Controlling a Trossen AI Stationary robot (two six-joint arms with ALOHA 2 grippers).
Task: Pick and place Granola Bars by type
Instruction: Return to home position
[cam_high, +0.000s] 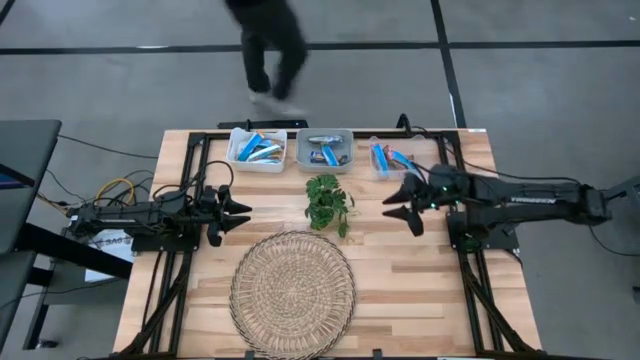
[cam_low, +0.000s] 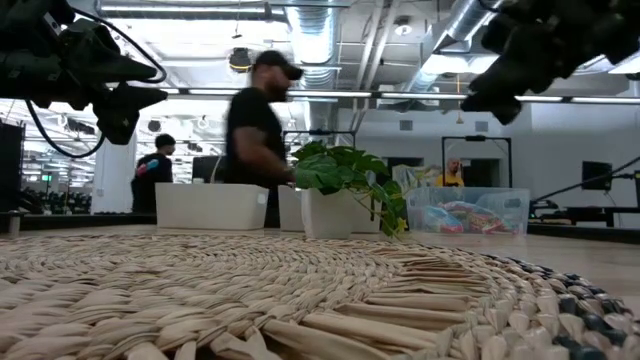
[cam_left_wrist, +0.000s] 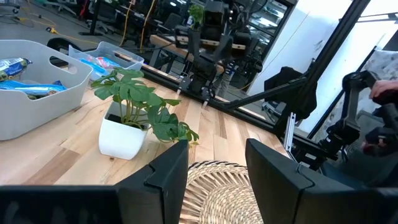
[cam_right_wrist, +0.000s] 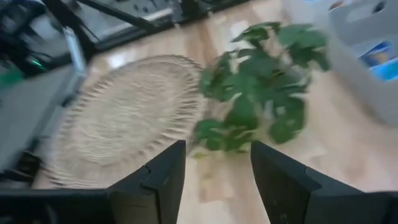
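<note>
We see a pale wooden table (cam_high: 420, 290) with a big round woven straw mat (cam_high: 293, 292) on its near side, and a person (cam_high: 268, 50) on the gray floor behind it. Along the far edge stand a white bin (cam_high: 256, 167), a gray bin (cam_high: 325, 169) and a clear bin (cam_high: 375, 172), and the shiny, mostly blue Granola Bars (cam_high: 262, 151) lie inside all three, their writing too small to read. A small leafy plant (cam_high: 328, 202) in a white pot stands between the left gripper (cam_high: 243, 216) and the right gripper (cam_high: 397, 212), both with fingers partly apart, holding nothing.
</note>
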